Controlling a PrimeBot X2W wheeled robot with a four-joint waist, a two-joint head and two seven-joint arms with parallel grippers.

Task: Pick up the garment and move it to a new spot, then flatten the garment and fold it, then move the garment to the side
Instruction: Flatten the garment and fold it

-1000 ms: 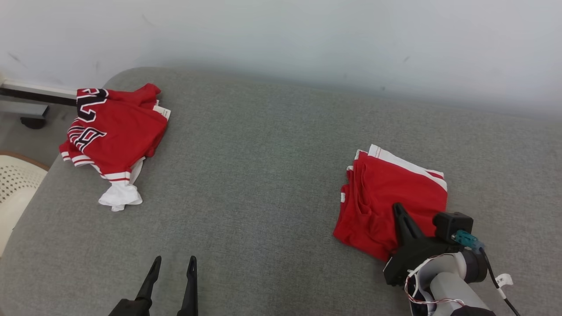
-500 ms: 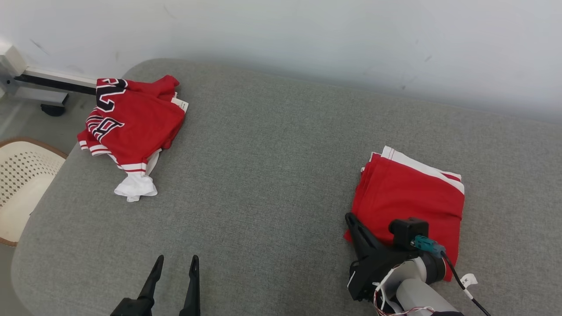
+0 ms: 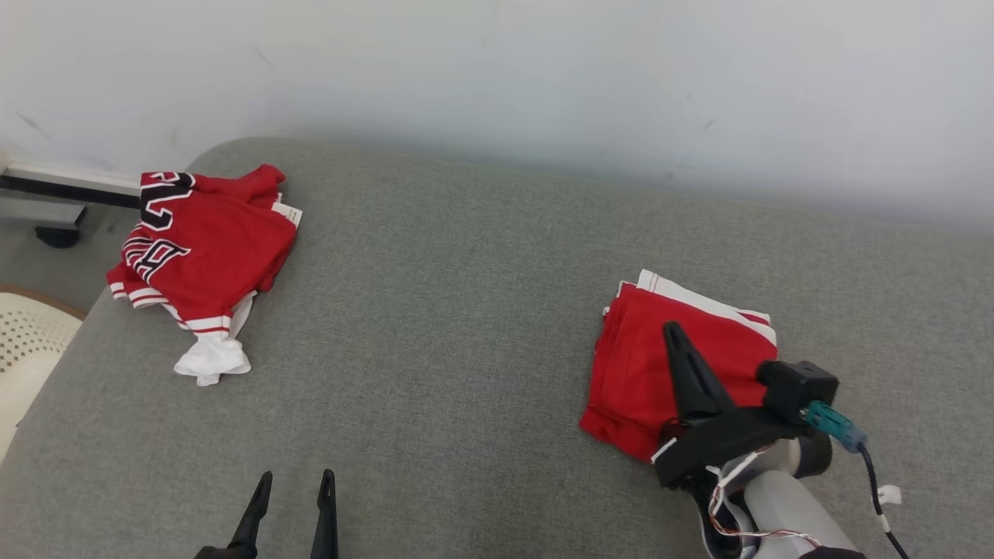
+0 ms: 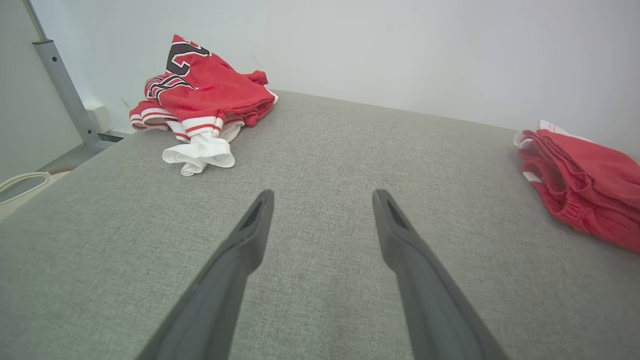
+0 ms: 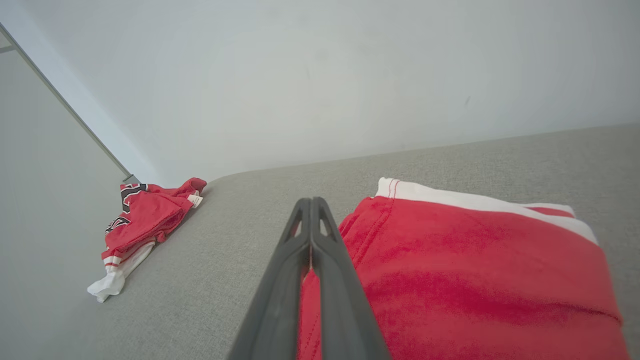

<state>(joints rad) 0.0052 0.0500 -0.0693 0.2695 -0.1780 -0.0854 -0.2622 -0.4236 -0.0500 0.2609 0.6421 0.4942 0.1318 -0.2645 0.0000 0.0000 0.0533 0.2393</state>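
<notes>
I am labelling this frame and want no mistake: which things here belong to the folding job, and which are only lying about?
Job: folded red garment; right gripper, shut, above it; grey cushion under it.
Lying about: crumpled red jersey at far left; left gripper, open, holding nothing; white perforated object beside the cushion.

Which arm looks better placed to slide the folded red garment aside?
Likely right: the right gripper, shut, lies over the folded red garment; the left gripper hangs open over bare grey cushion, well apart.
</notes>
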